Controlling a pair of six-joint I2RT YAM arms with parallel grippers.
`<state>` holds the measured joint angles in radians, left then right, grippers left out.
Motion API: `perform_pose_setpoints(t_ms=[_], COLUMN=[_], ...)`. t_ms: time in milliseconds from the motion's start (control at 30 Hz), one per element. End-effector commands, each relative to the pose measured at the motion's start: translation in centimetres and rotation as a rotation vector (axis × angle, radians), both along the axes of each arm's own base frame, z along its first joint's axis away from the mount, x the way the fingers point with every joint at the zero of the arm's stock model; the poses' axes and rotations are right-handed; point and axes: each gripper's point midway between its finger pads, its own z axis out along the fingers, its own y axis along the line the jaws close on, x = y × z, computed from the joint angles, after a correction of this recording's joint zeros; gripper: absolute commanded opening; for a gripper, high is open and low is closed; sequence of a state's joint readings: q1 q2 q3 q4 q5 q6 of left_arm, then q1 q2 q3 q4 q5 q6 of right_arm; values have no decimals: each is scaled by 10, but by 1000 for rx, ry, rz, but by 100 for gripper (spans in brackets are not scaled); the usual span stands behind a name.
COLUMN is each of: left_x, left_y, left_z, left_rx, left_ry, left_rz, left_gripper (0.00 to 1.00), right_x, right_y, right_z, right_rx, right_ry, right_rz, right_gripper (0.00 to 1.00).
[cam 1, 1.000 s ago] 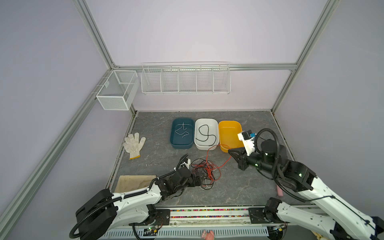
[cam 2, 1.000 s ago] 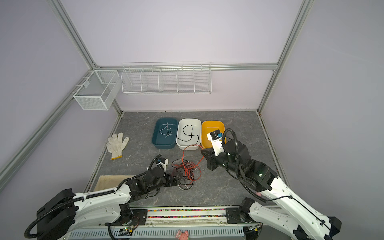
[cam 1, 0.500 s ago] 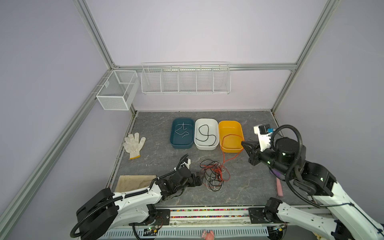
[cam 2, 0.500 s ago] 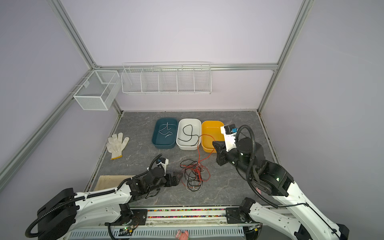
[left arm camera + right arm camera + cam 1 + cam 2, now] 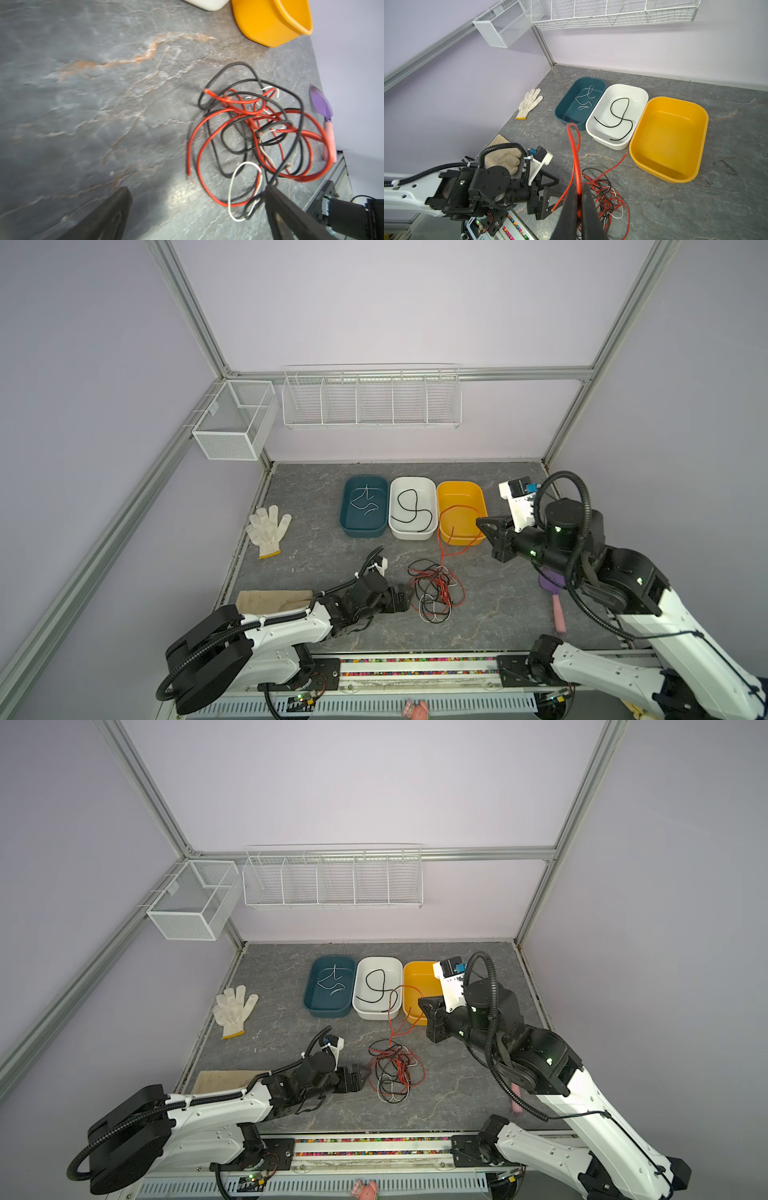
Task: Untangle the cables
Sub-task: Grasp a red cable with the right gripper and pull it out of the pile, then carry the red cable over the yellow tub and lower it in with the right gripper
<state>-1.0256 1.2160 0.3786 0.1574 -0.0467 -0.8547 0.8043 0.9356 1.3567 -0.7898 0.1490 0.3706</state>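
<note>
My right pincer [image 5: 483, 523], right of centre in both top views, was clamped tight on a red cable [image 5: 576, 166] that arched across the yellow bin [image 5: 459, 491] and dropped to the tangle of cables [image 5: 434, 593] at lower centre. My left pincer [image 5: 405, 598] stood wide apart, just left of that tangle. A white cable [image 5: 367, 492] lay in the teal bin [image 5: 361, 531], a black cable [image 5: 623, 116] in the white bin [image 5: 413, 535].

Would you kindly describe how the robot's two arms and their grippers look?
The left arm and the right arm both have glossy white shells with rounded black joints. A ribbed black hose loops along each. The left gripper and the right gripper have flat, tapering black fingers. Each wrist carries a white camera bracket with a blue connector, and small green lights glow on the joints.
</note>
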Motion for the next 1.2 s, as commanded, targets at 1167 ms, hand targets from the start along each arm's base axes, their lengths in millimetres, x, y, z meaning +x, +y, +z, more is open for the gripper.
perform_pose_setpoints(t_ms=[1167], left_x=[16], left_y=[-47], left_z=[3], left_rx=[94], left_ry=[7], left_rz=[-12], left_gripper=[99], right_x=[204], right_y=[-66], right_z=[-80], right_rx=[103], right_ry=[190], right_rz=[-442], right_gripper=[6])
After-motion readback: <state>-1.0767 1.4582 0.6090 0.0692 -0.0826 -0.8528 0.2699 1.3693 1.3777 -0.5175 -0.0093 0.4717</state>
